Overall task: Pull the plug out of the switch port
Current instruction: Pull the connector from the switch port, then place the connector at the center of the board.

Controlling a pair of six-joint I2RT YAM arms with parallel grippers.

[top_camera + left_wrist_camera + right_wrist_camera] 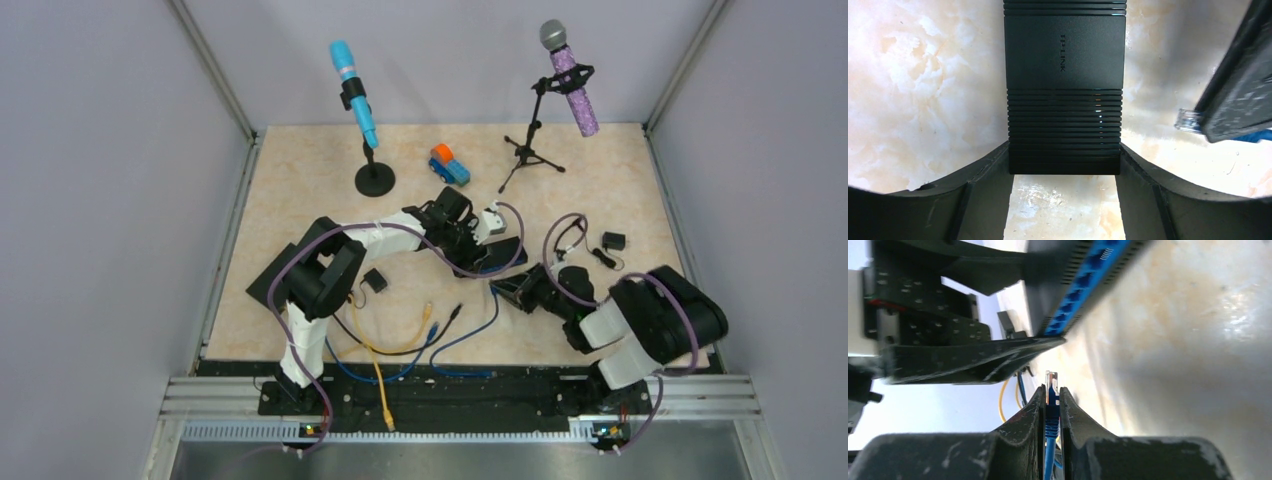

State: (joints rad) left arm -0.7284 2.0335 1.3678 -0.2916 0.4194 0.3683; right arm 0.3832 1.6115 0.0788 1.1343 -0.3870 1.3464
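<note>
Gripping the switch [1064,55] by its two long sides, the left tool [1065,160] is closed on the black casing; its fingers [993,170] press against the near end of the ribbed top. The switch lies flat on the marbled counter [923,90], logo side up.

The right tool [1051,392] is closed on the plug [1051,382], clamping it between both pads so that only the clear tip stands out beyond the fingertips. The blue cable [1049,440] runs back from the plug between the fingers. The plug is out of the switch: in the right wrist view a gap of bare counter separates its tip from the row of blue ports [1083,285], and in the left wrist view it sits beside the switch's right edge, apart from it.

In the top view both arms meet near the middle of the counter. A yellow cable [378,365] lies loose near the front edge, between the arm bases. A blue microphone [354,95] and a purple microphone [572,80] stand on their stands at the far side, with a toy truck [449,165] between them.
</note>
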